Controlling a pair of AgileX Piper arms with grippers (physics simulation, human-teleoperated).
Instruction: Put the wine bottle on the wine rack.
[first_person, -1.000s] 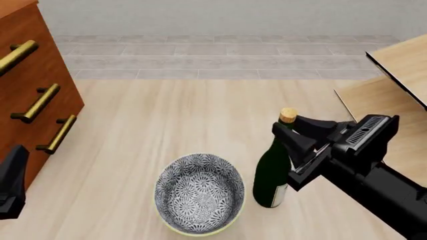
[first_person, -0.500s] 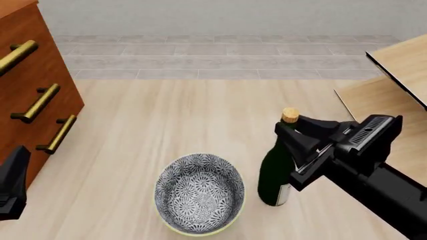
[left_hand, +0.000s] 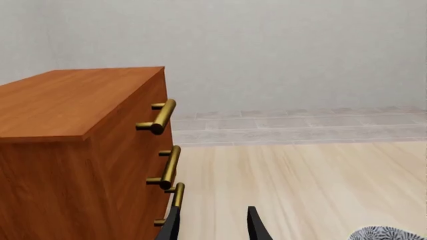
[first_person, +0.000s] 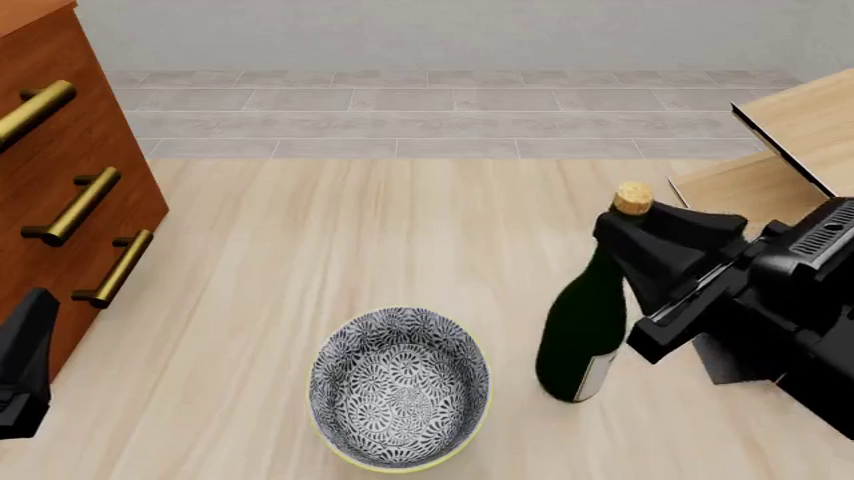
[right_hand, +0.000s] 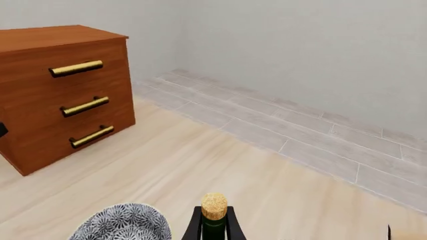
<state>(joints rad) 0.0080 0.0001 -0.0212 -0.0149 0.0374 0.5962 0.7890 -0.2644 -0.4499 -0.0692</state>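
- My right gripper (first_person: 638, 250) is clamped on the neck of the wine bottle (first_person: 585, 335), just under the cork (first_person: 631, 198); in the right wrist view my two dark fingers (right_hand: 194, 227) press against either side of the green neck, with the cork (right_hand: 214, 205) rising between them.
- The bottle hangs tilted below my right jaws, its base swung away to the left of them and its pale label showing near the bottom.
- I cannot tell whether the bottle's base touches the table (first_person: 374, 230).
- The wine rack (first_person: 781, 150) stands beyond and to the right of my right jaws, its pale slanted panels edged in dark lines; the bottle is not on it.
- The patterned bowl (first_person: 399, 386) sits left of the bottle and below my right jaws, near the bottle but apart from it.
- My left gripper (left_hand: 212, 227) is parted and holds nothing; its fingertips show with bare table between them.
- The brown cabinet (left_hand: 80, 150) with brass handles (left_hand: 168, 167) stands just beside my left jaws.
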